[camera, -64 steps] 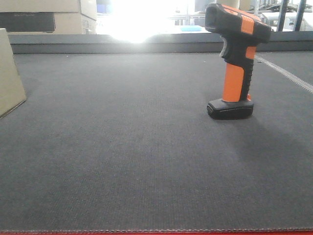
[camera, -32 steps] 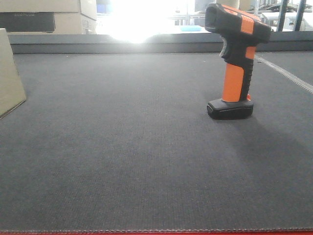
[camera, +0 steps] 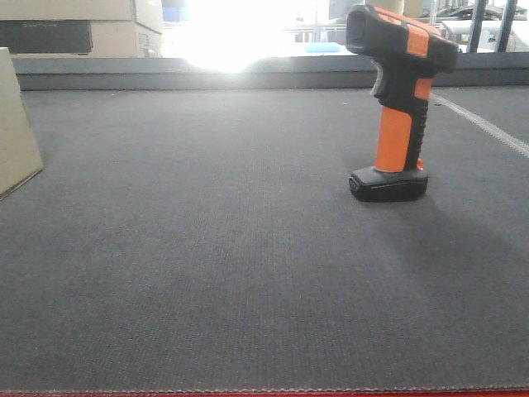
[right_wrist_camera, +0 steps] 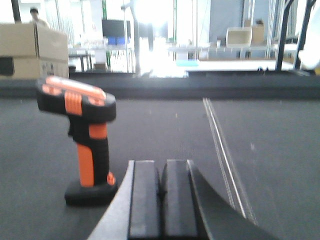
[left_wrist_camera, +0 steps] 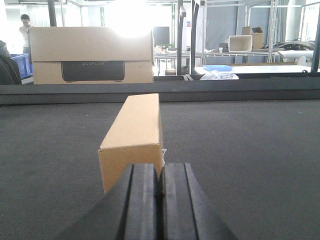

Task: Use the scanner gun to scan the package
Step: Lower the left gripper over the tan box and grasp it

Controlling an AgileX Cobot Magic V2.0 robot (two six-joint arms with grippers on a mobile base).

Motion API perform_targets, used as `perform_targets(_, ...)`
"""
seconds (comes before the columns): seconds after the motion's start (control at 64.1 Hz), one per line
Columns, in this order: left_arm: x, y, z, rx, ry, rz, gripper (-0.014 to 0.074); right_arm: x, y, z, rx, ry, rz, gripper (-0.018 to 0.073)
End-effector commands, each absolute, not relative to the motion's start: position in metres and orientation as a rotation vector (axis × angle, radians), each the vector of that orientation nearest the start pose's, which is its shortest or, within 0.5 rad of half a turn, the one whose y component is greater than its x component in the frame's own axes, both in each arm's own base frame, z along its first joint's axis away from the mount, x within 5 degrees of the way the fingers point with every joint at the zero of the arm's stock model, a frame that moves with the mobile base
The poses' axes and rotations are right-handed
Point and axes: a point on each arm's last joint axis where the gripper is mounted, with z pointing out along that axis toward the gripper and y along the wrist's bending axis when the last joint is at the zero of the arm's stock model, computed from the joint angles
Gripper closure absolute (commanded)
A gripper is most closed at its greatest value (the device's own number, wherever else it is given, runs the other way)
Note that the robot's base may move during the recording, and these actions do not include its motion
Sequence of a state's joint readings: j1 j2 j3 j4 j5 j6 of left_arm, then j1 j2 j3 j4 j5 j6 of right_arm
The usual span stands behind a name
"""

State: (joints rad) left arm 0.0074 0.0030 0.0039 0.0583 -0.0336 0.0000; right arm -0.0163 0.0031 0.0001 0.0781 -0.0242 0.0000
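Note:
An orange and black scanner gun (camera: 395, 99) stands upright on its base on the dark grey mat, at the right in the front view. In the right wrist view the scanner gun (right_wrist_camera: 85, 137) stands just ahead and left of my right gripper (right_wrist_camera: 161, 172), which is shut and empty. A long tan cardboard package (left_wrist_camera: 134, 135) lies on the mat directly ahead of my left gripper (left_wrist_camera: 160, 172), which is shut and empty, its tips close to the box's near end. Only the package's edge (camera: 16, 132) shows at the far left of the front view.
A raised dark ledge (camera: 248, 70) bounds the far side of the mat. Large cardboard boxes (left_wrist_camera: 90, 55) stand beyond it at the back left. A pale stitched seam (right_wrist_camera: 222, 150) runs along the mat to the right of my right gripper.

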Motion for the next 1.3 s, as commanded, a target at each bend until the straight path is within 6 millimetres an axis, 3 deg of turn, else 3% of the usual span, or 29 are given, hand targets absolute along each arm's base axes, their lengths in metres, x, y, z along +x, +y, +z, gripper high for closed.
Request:
perform_targets(0.0,0.055,0.0,0.219,0.035,1.417,0.041,0.0707,0.055,-0.002,0.222,0.07,1.386,0.039,0.0712)
perform_targets(0.094,0.054,0.0,0.225,0.036,1.348,0.04,0.0707,0.051,-0.001,0.239,0.067,1.353,0.041,0.0712)
perform_targets(0.219,0.053,-0.001,0.229,0.036,1.311,0.039,0.0707,0.04,-0.001,0.276,0.059,1.316,0.047,0.0712)
perform_targets(0.359,0.048,0.0,0.253,0.033,1.292,0.042,0.0707,0.029,0.0,0.309,0.053,1.291,0.051,0.069)
perform_targets(0.468,0.039,0.0,0.28,0.028,1.32,0.046,0.0684,0.029,0.0,0.332,0.049,1.294,0.053,0.0533)
perform_targets(0.546,0.03,0.001,0.303,0.024,1.312,0.049,0.0594,0.034,0.0,0.345,0.049,1.309,0.054,0.034)
perform_targets(0.624,0.027,0.001,0.325,0.021,1.33,0.05,0.0419,0.043,0.0,0.354,0.051,1.334,0.053,0.0157)
perform_targets(0.718,0.028,0.001,0.344,0.019,1.37,0.051,0.0231,0.057,0.0,0.356,0.053,1.385,0.053,0.0015)
perform_targets(0.796,0.037,0.001,0.358,0.009,1.407,0.029,0.0066,0.071,0.0,0.355,0.055,1.417,0.053,-0.0006)
perform_targets(0.858,0.048,0.0,0.371,-0.003,1.466,0.003,-0.0013,0.083,-0.001,0.353,0.058,1.452,0.052,-0.0001)
perform_targets(1.108,0.094,-0.003,0.409,0.019,1.78,-0.03,-0.0005,0.105,0.003,0.344,0.033,1.548,0.081,-0.0001)
perform_targets(1.28,0.143,-0.005,0.427,0.019,2.085,-0.037,-0.0005,0.107,0.006,0.343,0.015,1.554,0.1,-0.0001)
